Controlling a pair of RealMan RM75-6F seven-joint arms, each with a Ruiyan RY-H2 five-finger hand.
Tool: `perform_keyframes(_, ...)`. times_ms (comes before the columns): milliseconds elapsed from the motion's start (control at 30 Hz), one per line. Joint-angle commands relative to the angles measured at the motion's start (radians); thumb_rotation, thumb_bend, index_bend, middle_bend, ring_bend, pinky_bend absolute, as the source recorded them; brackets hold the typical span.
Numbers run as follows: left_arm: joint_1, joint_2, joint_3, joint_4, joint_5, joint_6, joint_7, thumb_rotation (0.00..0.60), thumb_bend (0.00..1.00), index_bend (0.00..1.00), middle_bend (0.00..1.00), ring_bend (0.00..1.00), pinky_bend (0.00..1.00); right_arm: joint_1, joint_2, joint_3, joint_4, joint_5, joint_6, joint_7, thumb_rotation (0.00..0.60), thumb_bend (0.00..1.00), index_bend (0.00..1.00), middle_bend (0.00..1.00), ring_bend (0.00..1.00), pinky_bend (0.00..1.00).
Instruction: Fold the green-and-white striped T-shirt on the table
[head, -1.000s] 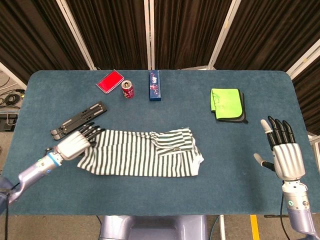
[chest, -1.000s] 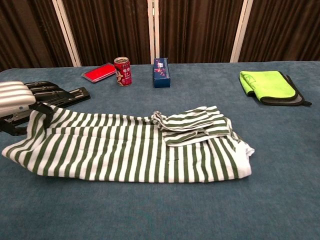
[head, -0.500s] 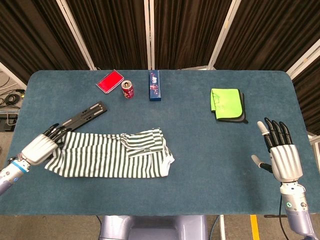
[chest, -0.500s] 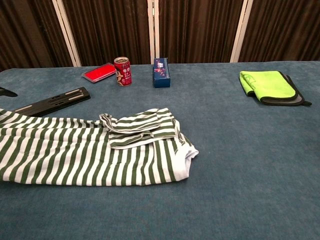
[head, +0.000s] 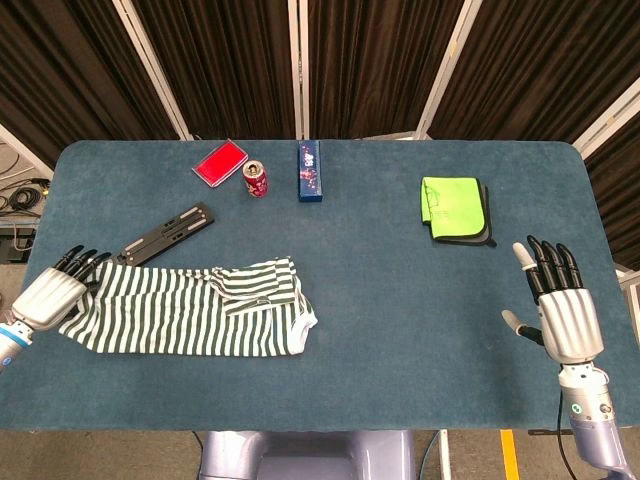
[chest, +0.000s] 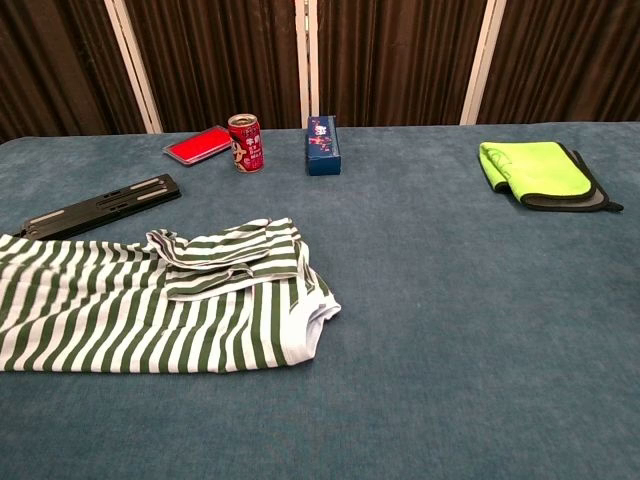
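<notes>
- Left hand (head: 42, 296) at 9 o'clock grips the striped T-shirt (head: 190, 308) edge, fingers pressed together.
- Right hand (head: 563, 310) at 4 o'clock, fingers spread, holding nothing.

One shirt (head: 190, 308), one can (head: 257, 179), one blue box (head: 310, 171), one red case (head: 219, 162), one black stand (head: 165, 232), one green cloth (head: 452, 206), two hands (head: 45, 296) (head: 562, 311).
</notes>
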Motion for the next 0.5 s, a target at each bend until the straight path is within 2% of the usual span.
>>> perform_keyframes(33,-0.022,-0.024,-0.019,-0.009,0.000,0.043,-0.008,0.600,0.60,0.84,0.00,0.00,0.00,-0.001,0.002,0.002,-0.002,0.001,0.002,0.003,0.600,0.00,0.00,0.00,0.00,0.00)
perform_keyframes(200,-0.106,-0.081,-0.066,-0.079,0.003,0.136,0.006,0.600,0.60,0.84,0.00,0.00,0.00,-0.004,0.011,0.006,-0.006,0.003,0.007,0.019,0.600,0.00,0.00,0.00,0.00,0.00)
perform_keyframes(500,-0.193,-0.115,-0.086,-0.187,0.027,0.133,0.079,0.600,0.60,0.84,0.00,0.00,0.00,-0.006,0.021,0.010,-0.008,0.013,0.000,0.041,0.600,0.00,0.00,0.00,0.00,0.00)
